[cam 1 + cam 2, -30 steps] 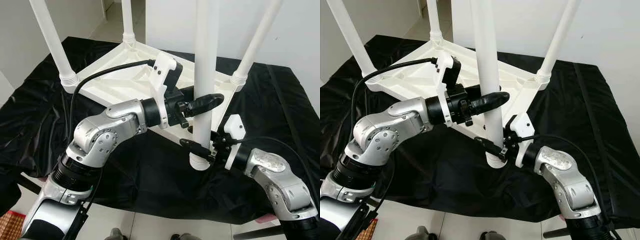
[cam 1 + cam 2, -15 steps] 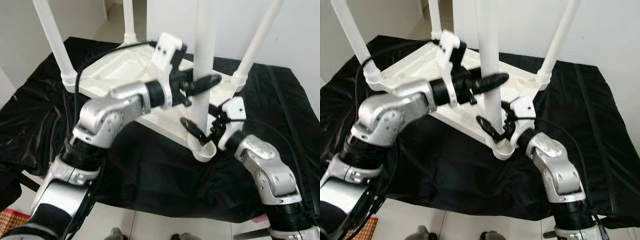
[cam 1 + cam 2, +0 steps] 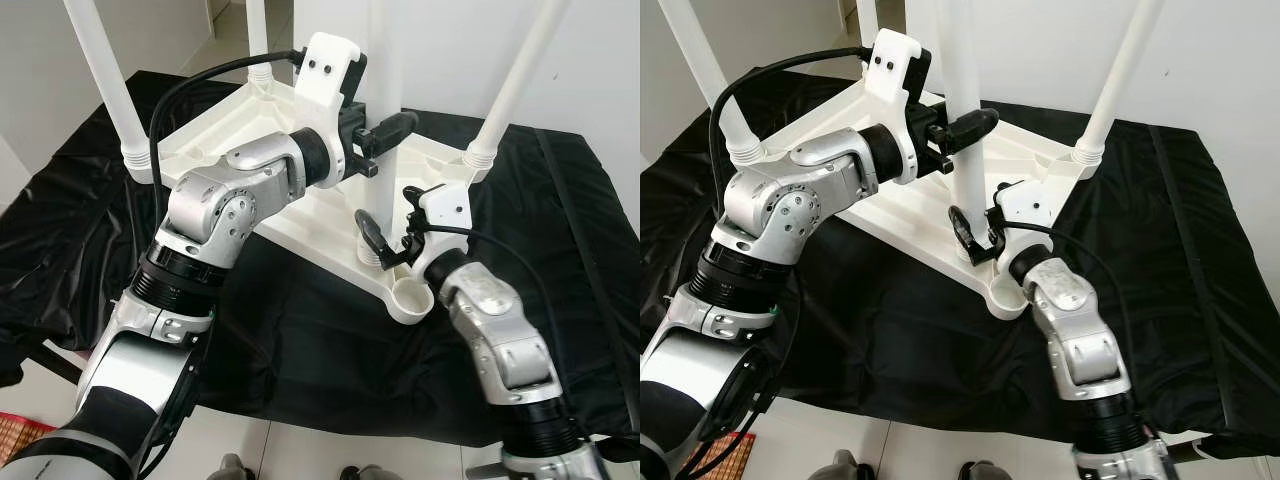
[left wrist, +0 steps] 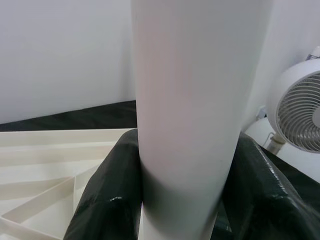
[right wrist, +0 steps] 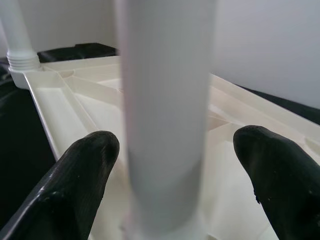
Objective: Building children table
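A white children's table lies upside down, its tabletop (image 3: 235,125) on a black cloth. Three white legs (image 3: 105,80) stand upright in its corner sockets. The near corner socket (image 3: 411,300) is an open cup. A fourth white leg (image 3: 383,60) stands upright just behind that cup, its lower end on the tabletop's ribbed underside. My left gripper (image 3: 385,130) is shut on this leg partway up; both fingers (image 4: 107,200) press against it. My right gripper (image 3: 380,240) is open around the leg's lower end, with gaps between leg and fingers (image 5: 75,175).
The black cloth (image 3: 300,350) covers the work surface, with white floor tiles (image 3: 300,455) at its near edge. A white wall stands close behind. A white fan (image 4: 300,110) stands on the floor beyond the cloth.
The fourth leg's lower end has come away from the near corner socket and moved inward over the tabletop. Both grippers travelled with it.
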